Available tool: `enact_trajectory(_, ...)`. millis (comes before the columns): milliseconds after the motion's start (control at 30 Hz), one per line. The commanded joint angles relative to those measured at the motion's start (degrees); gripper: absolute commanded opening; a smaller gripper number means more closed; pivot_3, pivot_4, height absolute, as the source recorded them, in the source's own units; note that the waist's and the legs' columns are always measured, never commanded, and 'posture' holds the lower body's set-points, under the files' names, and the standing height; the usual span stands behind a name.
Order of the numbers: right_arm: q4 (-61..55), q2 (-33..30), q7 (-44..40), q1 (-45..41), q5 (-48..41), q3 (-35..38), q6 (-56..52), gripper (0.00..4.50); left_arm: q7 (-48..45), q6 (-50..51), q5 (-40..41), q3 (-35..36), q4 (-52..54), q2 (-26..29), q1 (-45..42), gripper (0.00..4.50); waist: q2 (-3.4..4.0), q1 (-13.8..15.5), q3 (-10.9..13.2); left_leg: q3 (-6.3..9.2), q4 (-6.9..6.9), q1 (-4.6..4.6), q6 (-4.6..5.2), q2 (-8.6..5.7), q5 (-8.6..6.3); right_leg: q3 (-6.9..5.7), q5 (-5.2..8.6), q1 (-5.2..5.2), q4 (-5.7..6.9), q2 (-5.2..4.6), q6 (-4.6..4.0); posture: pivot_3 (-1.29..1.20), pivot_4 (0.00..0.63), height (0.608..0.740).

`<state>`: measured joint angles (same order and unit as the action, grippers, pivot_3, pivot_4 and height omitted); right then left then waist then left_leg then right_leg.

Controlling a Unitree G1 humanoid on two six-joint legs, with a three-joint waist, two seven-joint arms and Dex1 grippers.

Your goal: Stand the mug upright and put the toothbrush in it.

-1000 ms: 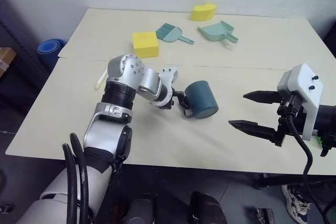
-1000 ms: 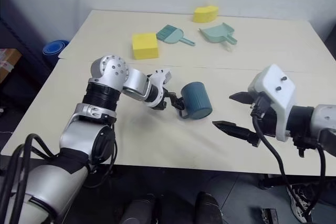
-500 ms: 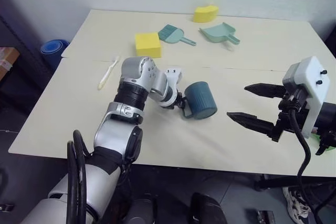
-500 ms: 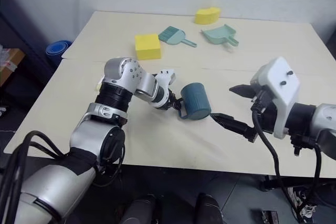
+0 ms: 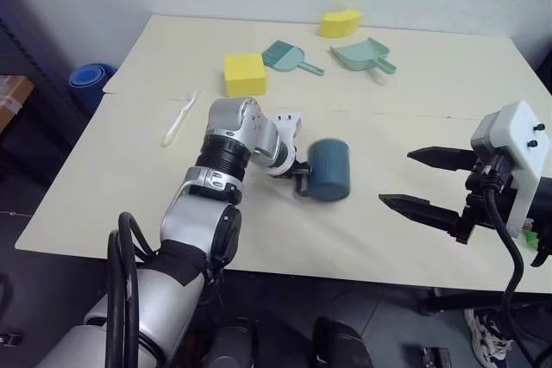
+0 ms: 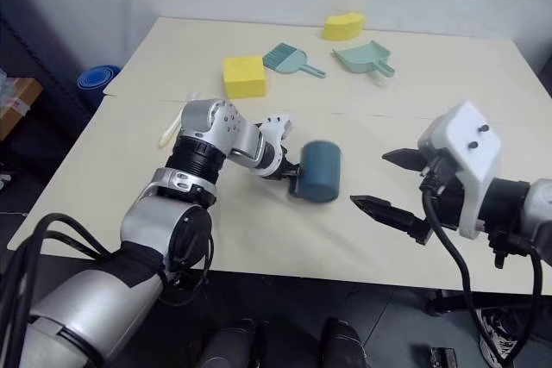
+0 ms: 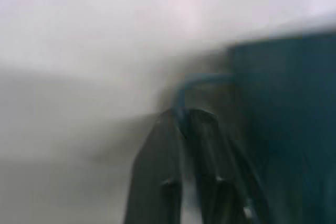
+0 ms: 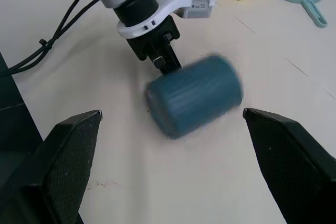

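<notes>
The toothbrush (image 5: 179, 118) lies flat on the table (image 5: 129, 170), at the left. The left gripper (image 5: 300, 180) is clamped on the handle of the mug (image 5: 329, 169), which lies on its side mid-table. The right gripper (image 5: 420, 181) hovers spread wide, empty, near the mug.

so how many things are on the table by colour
yellow: 2, the block and the wedge
teal: 2, the hand brush and the dustpan
dark blue-grey: 1, the mug
cream-white: 1, the toothbrush
total: 6

Dustpan (image 5: 362, 53), hand brush (image 5: 285, 55), 2 sponges (image 5: 243, 74)
</notes>
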<state>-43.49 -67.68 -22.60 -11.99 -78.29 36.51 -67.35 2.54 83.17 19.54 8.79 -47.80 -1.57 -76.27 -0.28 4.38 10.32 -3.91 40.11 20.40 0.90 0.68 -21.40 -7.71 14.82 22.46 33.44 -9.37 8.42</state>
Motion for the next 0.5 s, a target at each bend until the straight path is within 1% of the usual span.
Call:
enact_trajectory(33,-0.8,-1.9,-1.8,1.0,-1.4,3.2,1.6,4.5,0.8,1.1,-2.3,0.0,-3.6,-1.1,1.3,0.02,0.0,0.0,0.0,0.0,-0.01,0.0,0.0,0.0,0.0,0.0,0.0,0.0,0.0,0.0,0.0,0.0,0.15,0.74)
enact_trajectory(233,-0.3,-2.9,-3.4,2.1,-0.4,3.3,2.7,4.5,1.4,0.7,-3.1,2.5,-3.8,-0.4,0.6,0.02,-0.02,-0.1,0.0,0.0,-0.02,0.0,0.0,0.01,0.0,-0.01,0.0,0.01,-0.02,0.0,0.0,0.0,0.15,0.74)
enact_trajectory(367,0.3,-3.2,-4.1,2.5,0.6,2.9,3.2,4.5,0.3,-2.5,-3.2,2.4,-1.2,0.6,0.5,0.02,-0.02,-0.1,0.0,0.0,-0.02,0.0,0.0,0.01,0.0,-0.01,0.0,0.01,-0.02,0.0,0.0,0.0,0.15,0.74)
enact_trajectory(400,0.6,-3.3,-4.4,2.6,0.9,2.9,3.3,4.5,1.2,-3.2,-2.5,4.6,-0.7,0.5,0.2,0.02,-0.03,-0.1,0.0,0.0,-0.02,0.01,0.0,0.01,0.0,-0.01,0.0,0.01,-0.02,0.0,0.0,0.0,0.15,0.74)
enact_trajectory(500,1.6,-3.6,-5.2,2.9,1.8,3.1,3.3,4.5,0.8,-6.7,-0.3,8.2,3.7,0.5,0.5,0.02,-0.06,-0.3,0.0,-0.02,-0.01,0.09,0.0,0.02,0.0,0.01,0.0,0.1,-0.02,0.0,0.0,0.0,0.15,0.74)
